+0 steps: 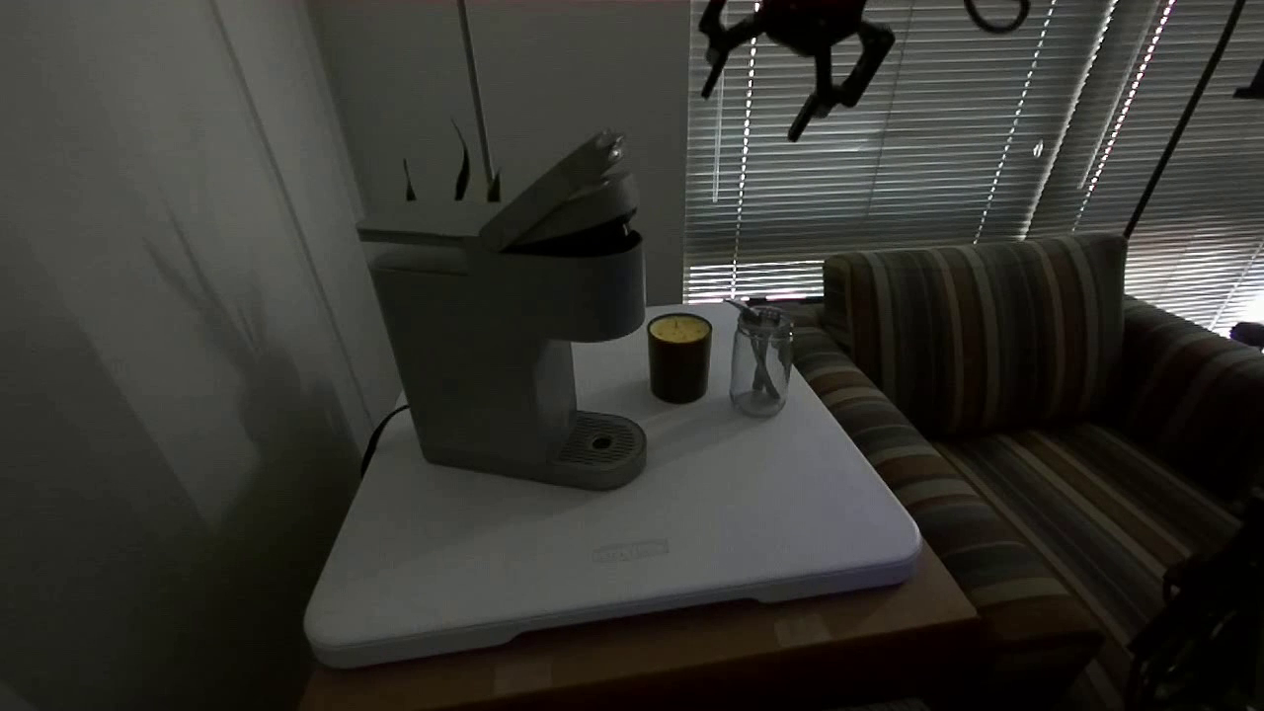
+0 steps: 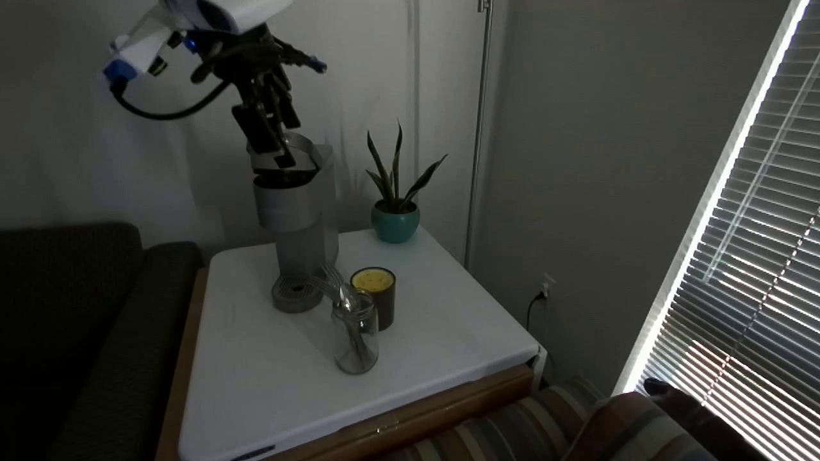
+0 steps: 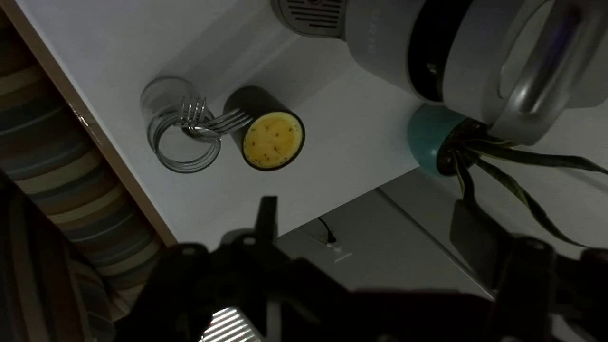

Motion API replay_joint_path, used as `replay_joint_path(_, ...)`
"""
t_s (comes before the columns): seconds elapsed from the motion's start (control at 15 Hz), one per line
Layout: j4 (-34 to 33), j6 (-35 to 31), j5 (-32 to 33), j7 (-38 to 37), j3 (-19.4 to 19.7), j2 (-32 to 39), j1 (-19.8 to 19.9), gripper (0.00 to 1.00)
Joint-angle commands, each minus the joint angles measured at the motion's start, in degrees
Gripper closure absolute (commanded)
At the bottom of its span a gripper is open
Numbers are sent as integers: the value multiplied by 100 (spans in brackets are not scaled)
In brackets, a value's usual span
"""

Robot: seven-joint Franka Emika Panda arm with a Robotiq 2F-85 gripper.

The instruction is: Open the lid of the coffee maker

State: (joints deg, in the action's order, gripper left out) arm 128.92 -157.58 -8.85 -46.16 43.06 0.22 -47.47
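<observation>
The grey coffee maker point(image 1: 484, 365) stands on the white tabletop, also seen in an exterior view point(image 2: 291, 208) and at the top right of the wrist view point(image 3: 380, 42). Its lid point(image 1: 548, 197) is tilted up at the front, with a dark gap between it and the body. The lid's silver front handle shows in the wrist view point(image 3: 546, 71). My gripper point(image 1: 752, 114) is open and empty, above and in front of the machine, apart from it. In an exterior view the gripper point(image 2: 272, 137) covers part of the lid. Its fingers are wide apart in the wrist view point(image 3: 365, 213).
A dark candle cup with yellow top point(image 1: 679, 360) and a glass jar with forks point(image 1: 760, 365) stand in front of the machine's right. A plant in a teal pot point(image 2: 395, 221) stands at the back of the white table point(image 1: 750, 504). A striped armchair point(image 1: 978, 346) adjoins.
</observation>
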Motion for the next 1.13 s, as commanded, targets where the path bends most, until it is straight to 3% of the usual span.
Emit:
replay_joint_path(0.0, -221, 1017, 672, -689, -98, -739, -34, 0)
replay_joint_path(0.07, -283, 1221, 553, -659, -1180, -810, 1002, 0)
replay_joint_path(0.13, -320, 1396, 453, -663, -1405, -918, 1162, 0)
replay_joint_path(0.33, -373, 1773, -58, -464, -2766, -1102, 2395, 0)
replay_joint_path(0.47, -368, 1877, -363, -419, -3367, -1157, 2953, 0)
replay_joint_path(0.67, -363, 1781, -505, -462, -3937, -1143, 3466, 0)
replay_joint_path(1.07, -363, 1824, -519, -473, -4011, -1150, 3559, 0)
